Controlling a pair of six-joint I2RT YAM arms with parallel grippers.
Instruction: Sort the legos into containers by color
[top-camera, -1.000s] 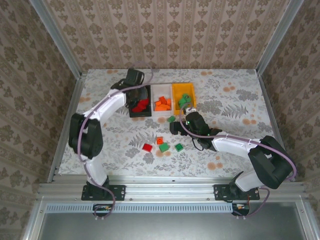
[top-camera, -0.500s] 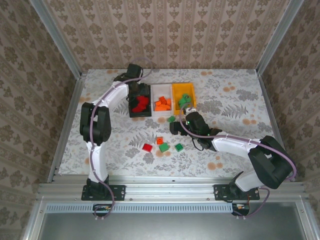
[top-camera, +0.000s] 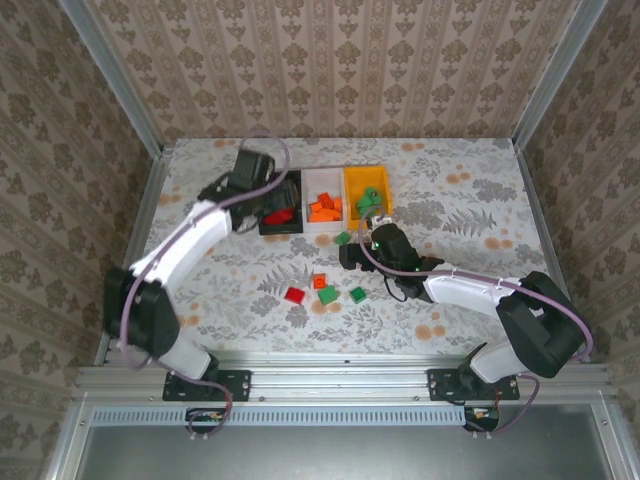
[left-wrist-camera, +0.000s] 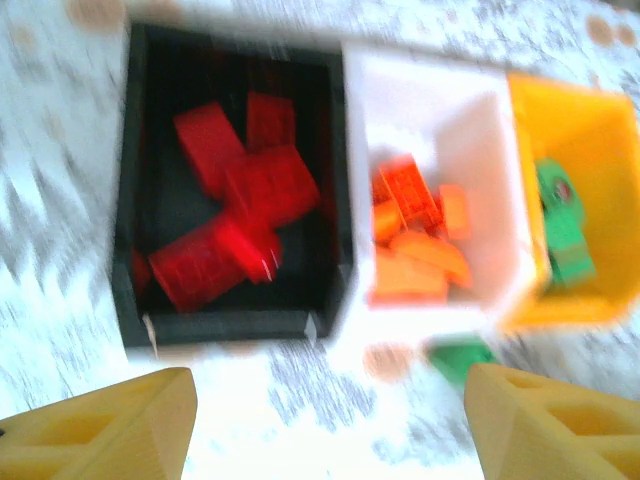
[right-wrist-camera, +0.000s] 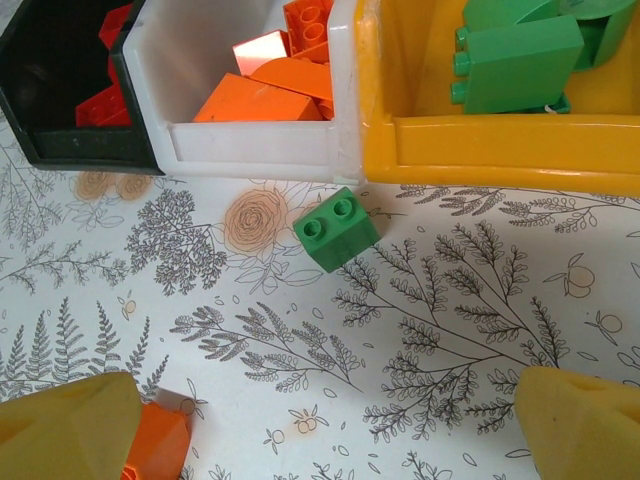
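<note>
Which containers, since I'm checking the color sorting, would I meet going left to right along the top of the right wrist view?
black bin holding red legos → white bin holding orange legos → orange-yellow bin holding green legos

black bin (right-wrist-camera: 80, 158): red bricks (left-wrist-camera: 250, 190) | white bin (right-wrist-camera: 250, 150): orange bricks (right-wrist-camera: 265, 100) | yellow bin (right-wrist-camera: 500, 150): green bricks (right-wrist-camera: 515, 60) | loose brick (right-wrist-camera: 337, 228): green | table (right-wrist-camera: 450, 300): white, grey ferns, orange flowers | walls (top-camera: 340, 60): beige damask | fingers (right-wrist-camera: 580, 425): yellow | arms (top-camera: 190, 245): white, black joints

White arms (top-camera: 190, 238), black joints (top-camera: 148, 312); yellow fingers (left-wrist-camera: 100, 430)
</note>
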